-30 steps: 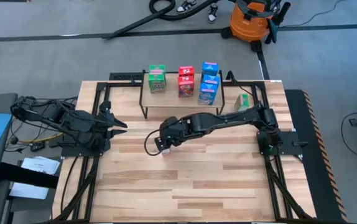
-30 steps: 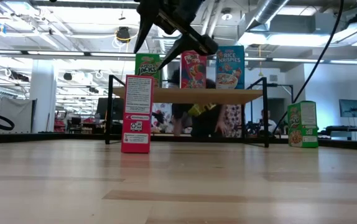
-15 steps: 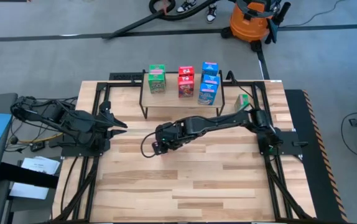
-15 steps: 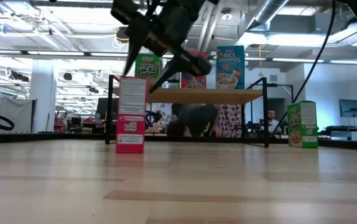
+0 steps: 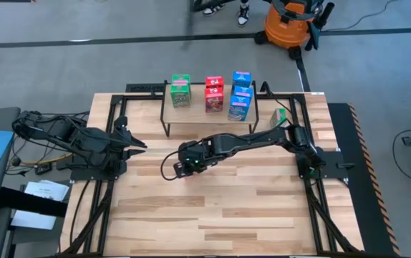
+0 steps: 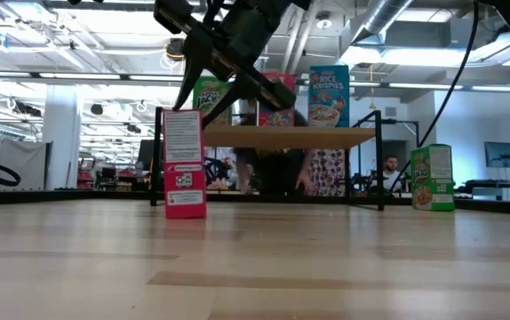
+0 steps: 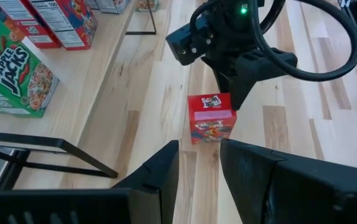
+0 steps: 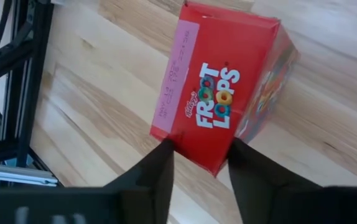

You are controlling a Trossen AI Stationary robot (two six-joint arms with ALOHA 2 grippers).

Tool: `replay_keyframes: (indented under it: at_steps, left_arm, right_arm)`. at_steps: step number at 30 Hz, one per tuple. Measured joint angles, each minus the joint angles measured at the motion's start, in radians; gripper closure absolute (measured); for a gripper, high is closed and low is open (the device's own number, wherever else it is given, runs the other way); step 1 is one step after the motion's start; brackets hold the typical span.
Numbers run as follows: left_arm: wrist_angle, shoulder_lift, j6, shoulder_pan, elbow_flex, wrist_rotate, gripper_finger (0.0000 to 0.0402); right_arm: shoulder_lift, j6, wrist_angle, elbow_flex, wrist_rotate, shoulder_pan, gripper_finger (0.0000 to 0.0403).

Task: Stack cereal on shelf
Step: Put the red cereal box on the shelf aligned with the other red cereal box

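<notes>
High view: the shelf (image 5: pixel 209 115) stands at the upper middle of the slatted counter (image 5: pixel 213 208), with green (image 5: pixel 180 91), red (image 5: pixel 214 94) and blue (image 5: pixel 240 95) cereal boxes in stacks on its top. Another green box (image 5: pixel 279 117) stands on the counter just right of the shelf. The right tool (image 5: pixel 185 169) is at frame centre, below the shelf, reaching over a red box that is almost hidden under it. The left tool (image 5: pixel 138 144) rests at the left edge of the counter, its fingers partly open and empty.

Low view: the red box (image 6: pixel 184 164) stands upright on the counter at left of centre, in front of the shelf's left leg. The right tool (image 6: pixel 224 76) comes down from above, its fingers straddling the box's upper end. The lone green box (image 6: pixel 432 178) stands at far right.

Left wrist view: the red box (image 7: pixel 211 117) stands at frame centre on the counter, with the right tool (image 7: pixel 237 93) right above it; the shelf top shows at upper left.

Right wrist view: the Froot Loops box (image 8: pixel 225 93) fills the centre, its near edge set between the two dark fingers (image 8: pixel 155 177), which sit close at each side of it. Whether they press it I cannot tell.
</notes>
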Motion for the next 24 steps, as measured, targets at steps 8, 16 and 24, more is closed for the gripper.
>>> replay_keyframes:
  at_steps: [8,16,24]
  left_arm:
    - [-0.001,0.0,0.0,0.0,0.0,0.0,0.0294]
    - [0.0,0.0,0.0,0.0,0.0,0.0,0.0294]
    - [0.0,0.0,0.0,0.0,0.0,0.0,0.0294]
  right_arm:
    - [0.0,-0.011,-0.002,0.0,0.0,0.0,0.0293]
    - [-0.003,-0.034,0.001,-0.001,-0.021,0.001,0.0296]
    - [-0.001,-0.072,-0.006,0.031,-0.054,0.002,0.0306]
